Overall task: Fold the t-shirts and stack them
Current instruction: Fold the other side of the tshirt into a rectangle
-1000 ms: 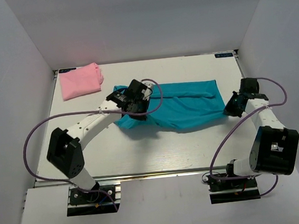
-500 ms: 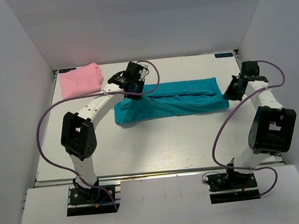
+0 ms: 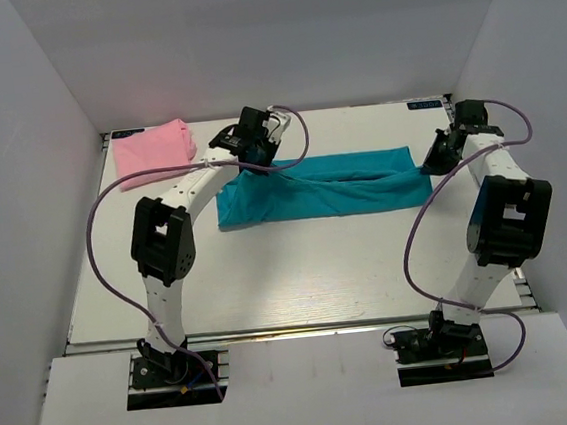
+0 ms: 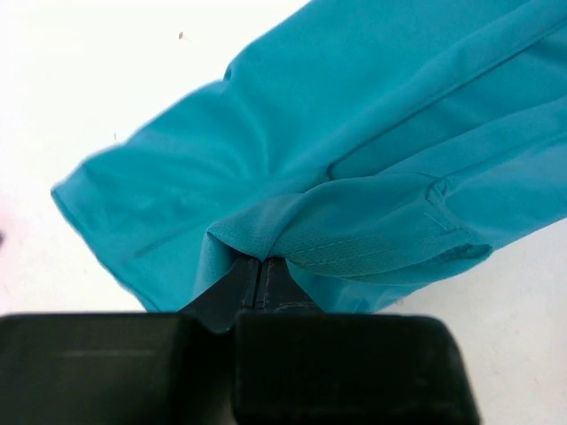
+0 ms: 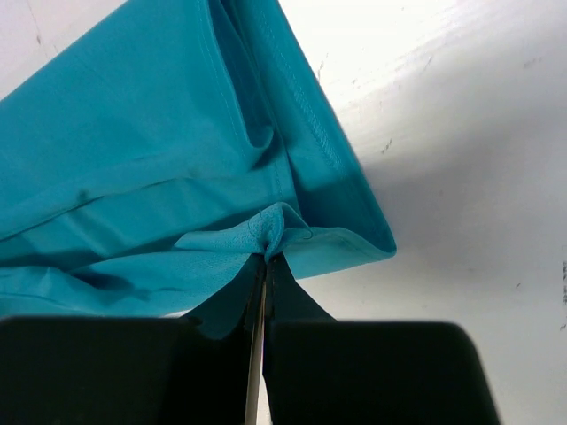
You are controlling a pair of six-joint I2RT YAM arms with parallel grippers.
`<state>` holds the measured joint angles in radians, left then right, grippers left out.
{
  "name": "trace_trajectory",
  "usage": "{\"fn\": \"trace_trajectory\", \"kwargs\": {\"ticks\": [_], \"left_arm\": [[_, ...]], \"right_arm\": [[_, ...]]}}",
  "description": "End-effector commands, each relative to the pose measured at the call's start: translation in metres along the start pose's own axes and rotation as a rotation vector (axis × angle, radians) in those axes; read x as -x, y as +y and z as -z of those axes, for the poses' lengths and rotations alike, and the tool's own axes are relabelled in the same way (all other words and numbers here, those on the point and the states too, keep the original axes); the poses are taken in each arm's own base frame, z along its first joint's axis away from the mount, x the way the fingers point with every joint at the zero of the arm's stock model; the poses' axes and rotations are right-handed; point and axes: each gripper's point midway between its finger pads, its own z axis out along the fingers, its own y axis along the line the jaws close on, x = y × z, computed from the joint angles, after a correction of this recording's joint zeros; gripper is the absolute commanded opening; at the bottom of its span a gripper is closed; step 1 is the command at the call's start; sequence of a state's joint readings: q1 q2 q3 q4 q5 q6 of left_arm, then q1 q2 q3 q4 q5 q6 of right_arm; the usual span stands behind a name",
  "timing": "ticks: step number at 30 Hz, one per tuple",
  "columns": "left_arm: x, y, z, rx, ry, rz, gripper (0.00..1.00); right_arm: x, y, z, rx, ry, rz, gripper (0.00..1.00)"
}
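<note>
Since left fingers (image 4: 226,288) and right fingers (image 5: 292,305) are each clamped on an end of the teal t-shirt (image 3: 322,191), it lies stretched as a long band mid-bench (image 3: 299,271), probably so the crease lands flat, with the pink t-shirt (image 3: 152,152) folded far-left.

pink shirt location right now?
Top view: the pink t-shirt lies folded in the far-left corner of the table, just left of the left gripper, apart from the teal t-shirt stretched across the middle.
</note>
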<state>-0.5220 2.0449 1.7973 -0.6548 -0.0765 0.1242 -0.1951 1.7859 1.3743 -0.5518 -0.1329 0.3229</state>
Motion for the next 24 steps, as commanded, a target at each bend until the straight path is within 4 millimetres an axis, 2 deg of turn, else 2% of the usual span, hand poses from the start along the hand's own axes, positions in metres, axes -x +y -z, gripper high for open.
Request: {"fn": "trace_trajectory", "kwargs": {"ticks": [1,3,4,5,9,13,14,17,18,19,20,21,22,23,24], "left_arm": [[0.024,0.004,0.001,-0.052,-0.077,-0.067,0.00],[0.028,0.008,-0.010,-0.057,-0.088,-0.086,0.00],[0.028,0.007,-0.013,-0.057,-0.086,-0.086,0.00],[0.032,0.009,-0.012,-0.055,-0.096,-0.101,0.00],[0.028,0.013,-0.028,-0.076,-0.095,-0.134,0.00],[0.043,0.015,-0.039,-0.071,-0.148,-0.161,0.00],[0.046,0.021,-0.041,-0.062,-0.158,-0.163,0.00],[0.045,0.022,-0.050,-0.056,-0.141,-0.173,0.00],[0.037,0.023,-0.054,-0.053,-0.115,-0.173,0.03],[0.039,0.023,-0.058,-0.054,-0.112,-0.173,0.09],[0.035,0.024,-0.060,-0.043,-0.095,-0.163,0.10],[0.032,0.029,-0.061,-0.042,-0.075,-0.157,0.13],[0.025,0.026,-0.065,-0.056,-0.055,-0.157,0.19],[0.030,0.027,-0.064,-0.053,-0.067,-0.157,0.24],[0.030,0.027,-0.063,-0.054,-0.066,-0.143,0.36]], "right_arm": [[0.024,0.007,0.005,0.004,-0.041,0.041,0.00],[0.023,0.004,-0.004,-0.003,-0.023,0.042,0.00],[0.031,0.007,-0.003,-0.001,-0.038,0.048,0.00],[0.027,0.004,-0.012,-0.006,-0.013,0.046,0.00],[0.029,0.004,-0.024,-0.004,0.012,0.026,0.00],[0.031,0.003,-0.035,0.000,-0.002,0.004,0.00],[0.032,0.004,-0.036,0.003,-0.004,0.008,0.00],[0.035,0.002,-0.044,-0.004,-0.001,-0.008,0.00],[0.036,0.002,-0.046,-0.005,-0.005,-0.008,0.00],[0.038,0.002,-0.047,-0.008,-0.009,-0.007,0.00],[0.041,0.000,-0.049,-0.021,-0.023,-0.009,0.00],[0.044,-0.001,-0.051,-0.020,-0.028,-0.004,0.05],[0.044,-0.001,-0.053,-0.017,-0.023,-0.002,0.15],[0.051,0.002,-0.052,-0.010,-0.037,0.006,0.22],[0.057,0.005,-0.049,-0.005,-0.045,0.011,0.30]]}}
